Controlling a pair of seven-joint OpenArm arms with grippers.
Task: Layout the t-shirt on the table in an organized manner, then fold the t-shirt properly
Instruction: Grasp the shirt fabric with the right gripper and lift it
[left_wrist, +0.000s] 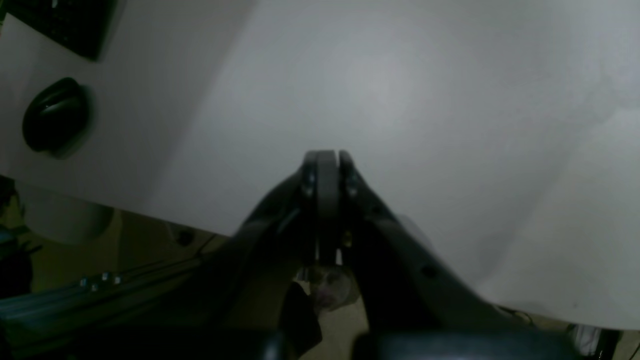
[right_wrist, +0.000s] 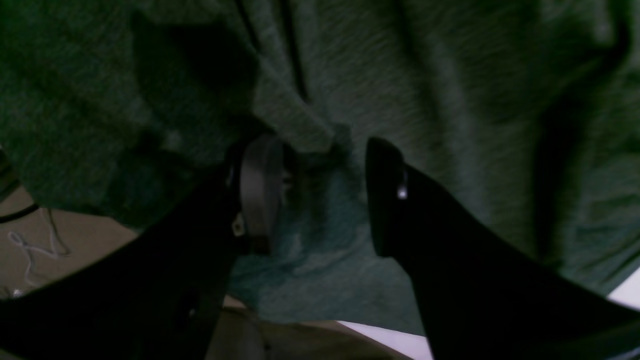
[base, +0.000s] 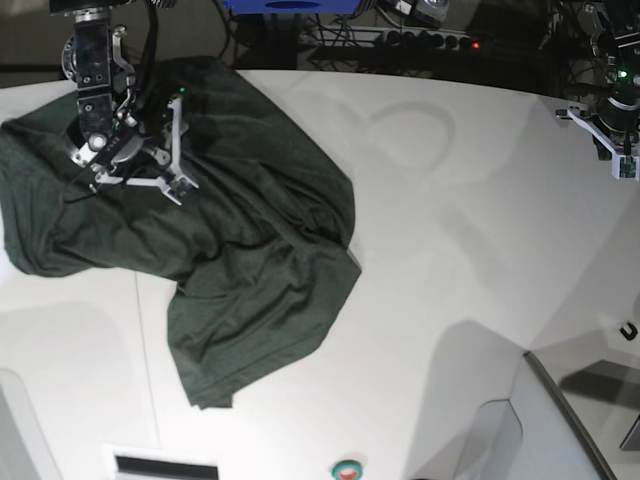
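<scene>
Nearby, a dark mouse (left_wrist: 56, 115) sits beside the left end effector (left_wrist: 327, 165).

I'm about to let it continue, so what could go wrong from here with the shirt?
The right gripper is open over a bunched fold of the t-shirt, so it may pinch several layers. The shirt drapes past the table edge and could slide off. The left gripper is shut, far from the cloth.
</scene>
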